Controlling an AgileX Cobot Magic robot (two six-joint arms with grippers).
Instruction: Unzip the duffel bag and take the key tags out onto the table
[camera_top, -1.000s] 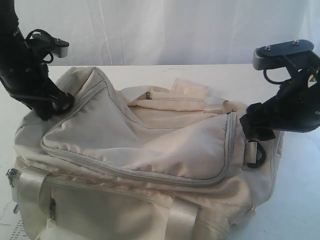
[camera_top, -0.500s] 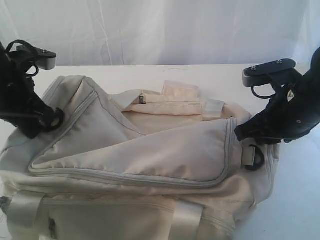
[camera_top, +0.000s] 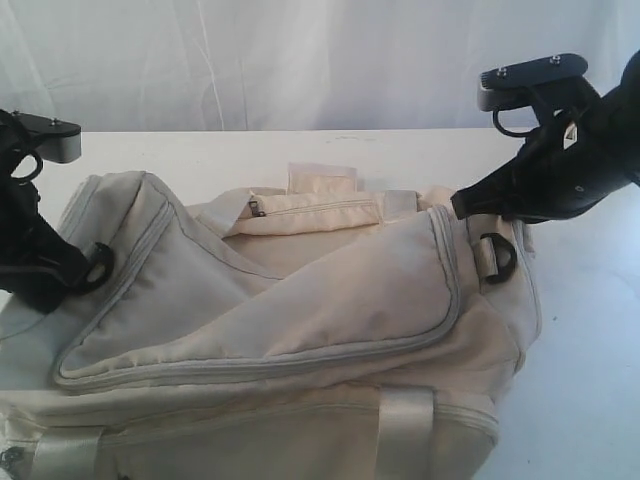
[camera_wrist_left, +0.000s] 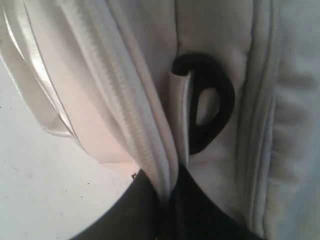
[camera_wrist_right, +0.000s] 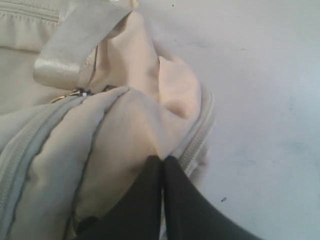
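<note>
The left gripper (camera_wrist_left: 169, 192) is reaching in low at the left end of the duffel bag (camera_top: 300, 300), its jaws pinching the zipper seam. The right gripper (camera_top: 462, 205) is slanting down onto the right end, its jaws clamping a fabric fold. The duffel bag is lying on the table (camera_top: 590, 380), its long axis running left to right.

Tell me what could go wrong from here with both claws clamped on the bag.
The left claw and right claw each pinch only a fold of the duffel bag, while the zipper pull is untouched; a tug may slip off or just drag the bag across the table.
The left pinch sits near the black strap ring, which might snag a finger.
</note>
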